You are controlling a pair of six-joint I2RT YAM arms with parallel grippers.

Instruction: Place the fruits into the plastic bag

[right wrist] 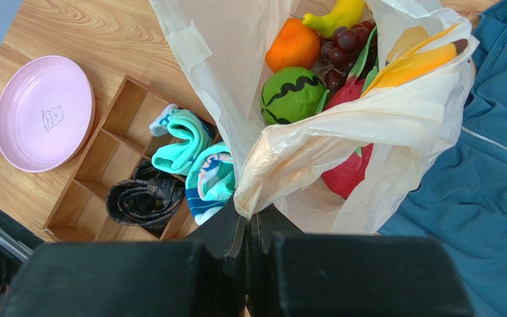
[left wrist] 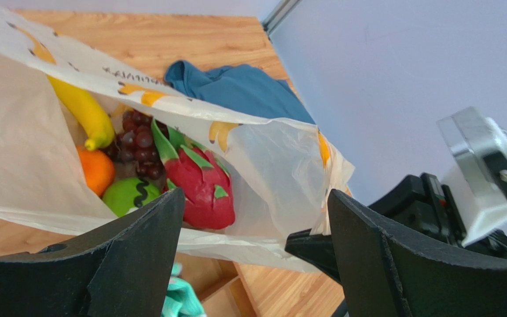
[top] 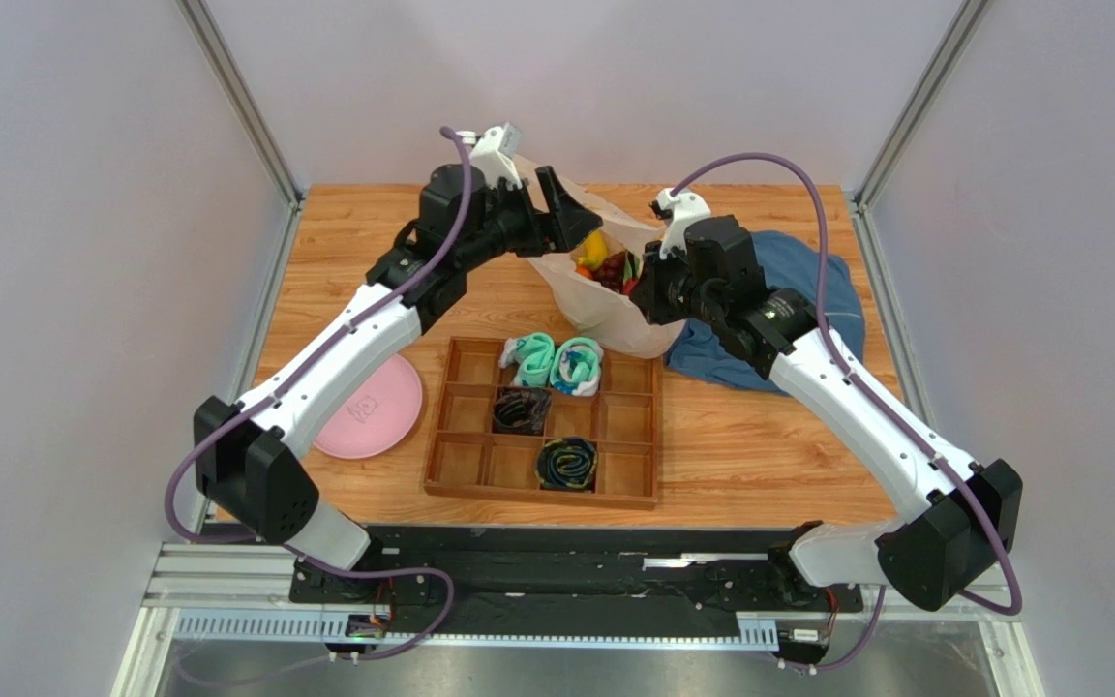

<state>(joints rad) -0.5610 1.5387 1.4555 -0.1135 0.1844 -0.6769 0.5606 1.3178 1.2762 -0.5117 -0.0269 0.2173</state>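
The plastic bag [top: 614, 298] stands open at the table's far middle. Inside it lie the fruits: a banana [left wrist: 81, 109], an orange [left wrist: 95, 170], a green striped melon [left wrist: 130, 195], dark grapes [left wrist: 137, 139] and a red dragon fruit [left wrist: 203, 185]. My left gripper [left wrist: 255, 195] hovers open over the bag's left rim, its fingers [top: 564, 218] wide apart and gripping nothing. On the bag's right side, my right gripper [right wrist: 248, 214] is shut on a bunched fold of the bag's rim [right wrist: 282, 172], holding the mouth up. The melon [right wrist: 292, 96] and orange [right wrist: 294, 45] also show from there.
A wooden compartment tray [top: 542, 497] sits in front of the bag, holding teal rolled socks [top: 556, 363] and dark ones [top: 568, 462]. A pink plate [top: 370, 410] lies left of the tray. A blue cloth [top: 796, 312] lies behind the right arm. Enclosure walls stand on three sides.
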